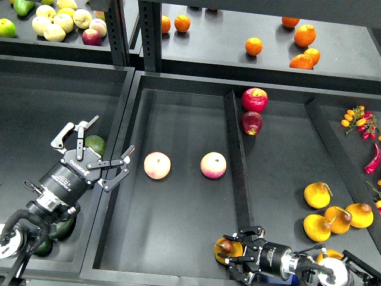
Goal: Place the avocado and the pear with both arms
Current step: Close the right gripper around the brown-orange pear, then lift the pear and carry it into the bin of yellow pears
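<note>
Fruit filled the head view, sorted by kind across dark trays. Two pink-yellow round fruits sat side by side in the middle tray, one (157,165) and the other (213,165) at its 3 o'clock. Two red apples lay by the divider at 2 o'clock from them, the upper (255,99) just above the lower (251,123). Seven oranges were scattered on the rear shelf, for example one (253,46). A heap of pale yellow and green fruit (62,21) occupied the shelf at 11 o'clock.

The left tool (95,149) stood with its fingers spread wide and grasping nothing, reaching over the rim between the left tray (36,107) and the middle tray. Just behind its upper finger a dark green avocado (95,143) rested in the left tray. More dark green fruit (59,229) lay under the arm at 7 o'clock; their number could not be told.

At 5 o'clock, the right tool (238,250) was clenched around the pear (226,248), deep orange-yellow with a brown blotch at the stem, low against the divider. Five paler yellow pears lay in the right tray: one (317,195), one (317,227), one (338,219), one and one (360,215). Small orange and red fruits (359,119) and a red chilli (373,159) lay at 3 o'clock.
</note>
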Robot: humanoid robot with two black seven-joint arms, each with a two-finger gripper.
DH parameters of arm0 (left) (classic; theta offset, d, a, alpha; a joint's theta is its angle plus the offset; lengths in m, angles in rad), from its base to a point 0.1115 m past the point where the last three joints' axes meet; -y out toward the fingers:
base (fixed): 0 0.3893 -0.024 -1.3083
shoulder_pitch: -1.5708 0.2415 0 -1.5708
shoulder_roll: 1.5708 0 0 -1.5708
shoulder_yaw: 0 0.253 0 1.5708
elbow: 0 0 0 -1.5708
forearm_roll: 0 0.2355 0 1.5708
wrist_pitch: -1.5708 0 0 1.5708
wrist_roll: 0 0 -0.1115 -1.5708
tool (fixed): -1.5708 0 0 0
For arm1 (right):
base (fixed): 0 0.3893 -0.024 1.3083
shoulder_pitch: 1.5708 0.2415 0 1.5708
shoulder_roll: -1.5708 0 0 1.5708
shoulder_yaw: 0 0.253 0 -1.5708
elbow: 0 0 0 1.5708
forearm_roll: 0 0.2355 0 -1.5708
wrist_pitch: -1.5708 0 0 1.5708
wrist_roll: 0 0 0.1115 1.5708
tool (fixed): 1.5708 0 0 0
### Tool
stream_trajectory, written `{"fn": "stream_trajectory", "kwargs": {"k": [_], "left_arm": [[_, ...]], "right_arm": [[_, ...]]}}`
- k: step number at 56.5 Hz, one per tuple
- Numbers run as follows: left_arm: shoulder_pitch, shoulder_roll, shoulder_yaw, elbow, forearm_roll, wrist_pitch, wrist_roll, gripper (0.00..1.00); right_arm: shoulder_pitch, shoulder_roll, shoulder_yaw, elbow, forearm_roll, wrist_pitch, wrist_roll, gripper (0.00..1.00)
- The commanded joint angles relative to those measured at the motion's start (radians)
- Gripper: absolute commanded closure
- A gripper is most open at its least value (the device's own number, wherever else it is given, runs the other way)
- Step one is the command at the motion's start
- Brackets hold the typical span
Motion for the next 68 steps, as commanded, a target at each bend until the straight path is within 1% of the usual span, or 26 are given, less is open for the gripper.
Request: {"fn": "stream_trajectory", "kwargs": {"k": [1,8,15,26,33,42,54,63,68], "left_arm": [[0.0,0.0,0.003,0.0,0.0,0.0,0.0,0.01],[0.0,0.0,0.011,0.0,0.0,0.0,0.0,0.01],[0.0,0.0,0.011,0.0,0.0,0.0,0.0,0.01],[0.0,0.0,0.012,0.0,0.0,0.0,0.0,0.01],[0.002,0.0,0.012,0.0,0.0,0.0,0.0,0.01],[0.0,0.0,0.012,0.0,0.0,0.0,0.0,0.01],[0.002,0.0,0.012,0.0,0.0,0.0,0.0,0.01],[0.002,0.0,0.014,0.0,0.0,0.0,0.0,0.01],[0.002,0.0,0.014,0.0,0.0,0.0,0.0,0.01]], "right_arm": [[0.0,-0.01,0.071,0.048,0.002,-0.008,0.0,0.81],[-0.004,-0.021,0.157,0.094,0.002,-0.028,0.0,0.8],[-0.015,-0.067,0.232,0.135,0.007,-0.036,0.0,0.8],[-0.08,-0.171,0.277,0.182,0.056,-0.026,0.0,0.8],[-0.132,-0.213,0.286,0.194,0.066,-0.019,0.0,0.79],[-0.202,-0.218,0.286,0.183,0.048,-0.014,0.0,0.79],[-0.219,-0.21,0.274,0.136,0.014,0.012,0.0,0.78],[-0.221,-0.173,0.271,0.068,-0.038,0.061,0.0,0.77],[-0.221,-0.146,0.271,0.037,-0.053,0.07,0.0,0.77]]}}
